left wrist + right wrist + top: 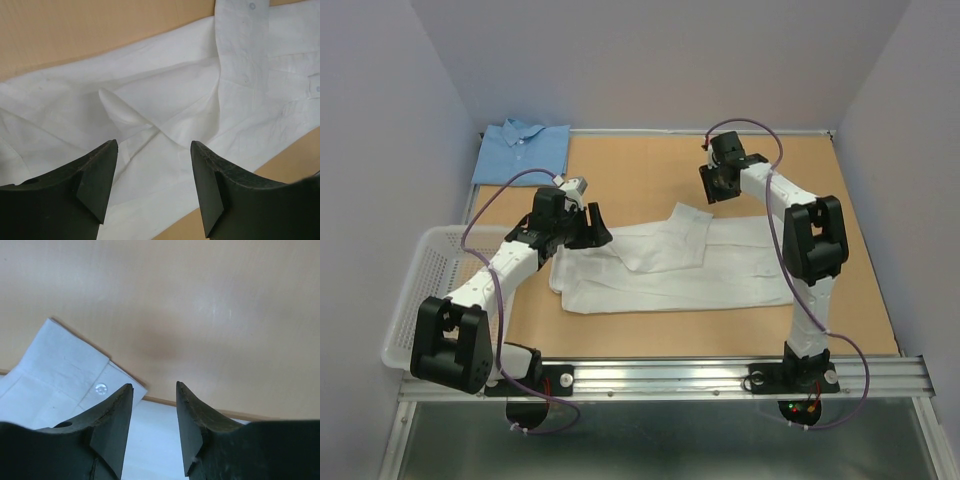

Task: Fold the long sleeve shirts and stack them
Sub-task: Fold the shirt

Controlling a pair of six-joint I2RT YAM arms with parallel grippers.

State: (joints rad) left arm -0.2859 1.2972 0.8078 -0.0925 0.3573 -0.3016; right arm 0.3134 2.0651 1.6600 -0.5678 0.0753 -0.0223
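Pale lilac walls point(650, 60) closed round a tan surface point(640, 170) where the two arms stood. Across its middle lay the white shirt point(670, 280), spread out and rumpled, with one sleeve folded back over the body. The blue shirt point(523, 150) sat neatly folded, collar showing, at the far left corner, well apart from the white one. A white mesh basket point(415, 290) stood at the left edge beside the left arm. The left fingers point(592, 228) hovered released over the white shirt's left end, nothing between them, above a raised crease of cloth. The right fingers point(718, 185), likewise parted and empty, hung over bare surface near the sleeve's cuff point(75, 365), where one small clear button point(101, 388) showed.
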